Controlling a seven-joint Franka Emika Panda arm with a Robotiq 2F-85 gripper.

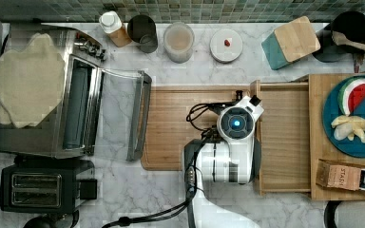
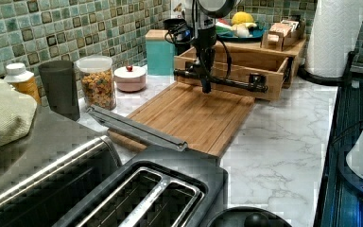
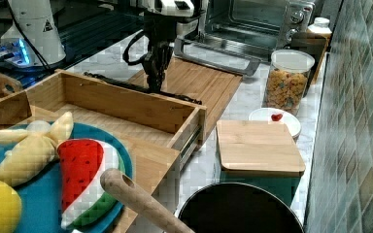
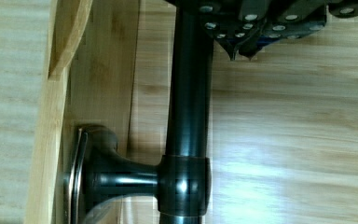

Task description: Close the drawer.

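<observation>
Marble worktop [image 1: 123, 190] under a green tile backsplash [image 2: 75, 28]. Jaws: pointed down at the drawer's black bar handle [image 4: 189, 93]; the gripper [image 2: 206, 82] sits right at the bar, with the jaws almost closed. Drawer [image 1: 285, 137]: pulled out of its light wooden box [image 1: 321, 142], at 3 o'clock from the arm in the top view, front rim facing the cutting board [image 1: 171, 128]. Cutting board: flat on the worktop, at 9 o'clock from the drawer front. Toaster oven [image 1: 71, 114]: door open, at 9 o'clock beyond the board.
</observation>
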